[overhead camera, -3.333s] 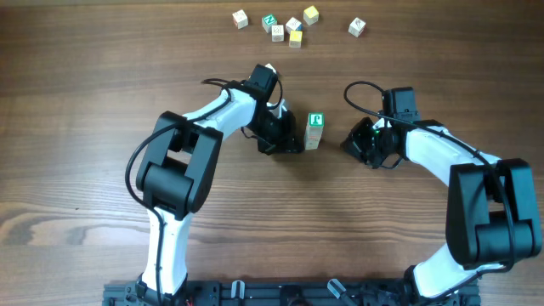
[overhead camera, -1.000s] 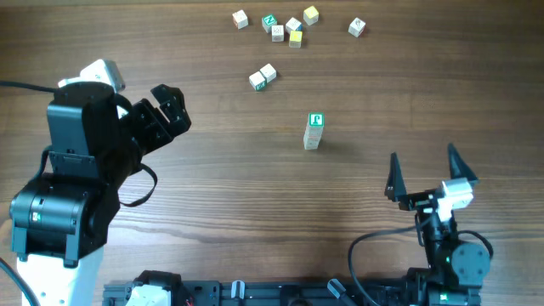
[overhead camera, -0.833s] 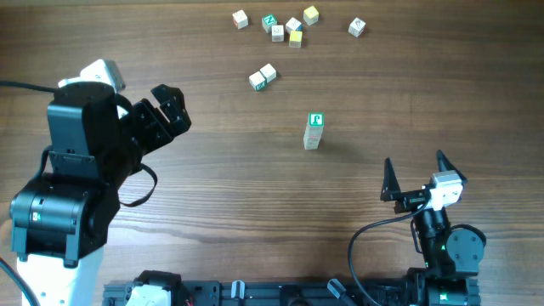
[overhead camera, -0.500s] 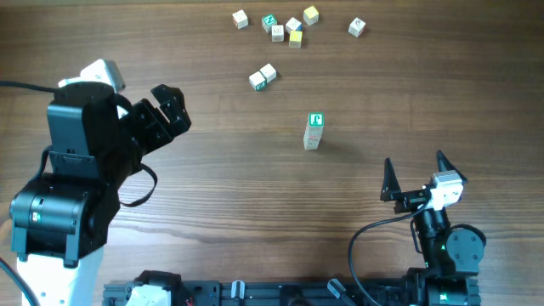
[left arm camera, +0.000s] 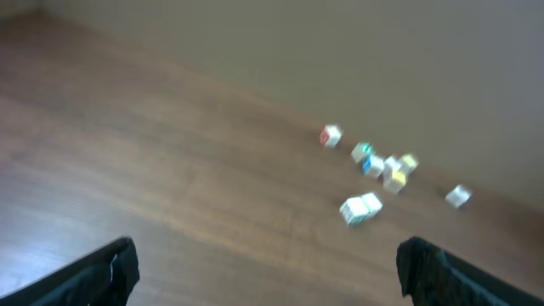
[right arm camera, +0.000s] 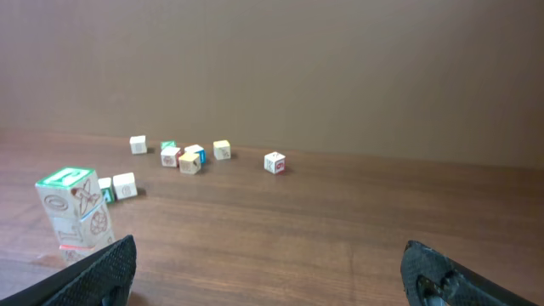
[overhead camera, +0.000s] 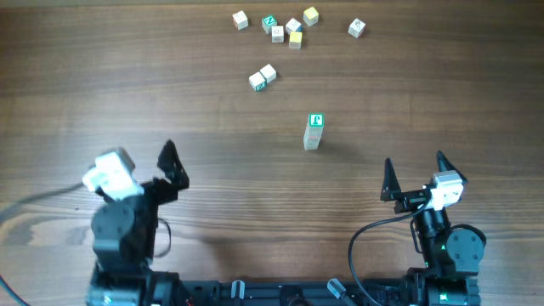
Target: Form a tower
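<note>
The tower is a narrow upright stack of pale lettered cubes with a green top face, standing alone mid-table. In the right wrist view the tower rises at the far left edge. My left gripper sits folded back at the front left, open and empty; in its blurred wrist view the left gripper shows two dark fingertips far apart over bare wood, and the tower is out of frame. My right gripper rests at the front right, open and empty, fingertips wide apart.
Two loose cubes lie side by side beyond the tower. Several more cubes cluster at the far edge, with single cubes at the left and right. A wall backs the table.
My left arm has come down from its raised pose at the left and folded back to the front-left edge. The right arm pulled back and up from beside the tower and has held still since. The tower stands unmoved.
</note>
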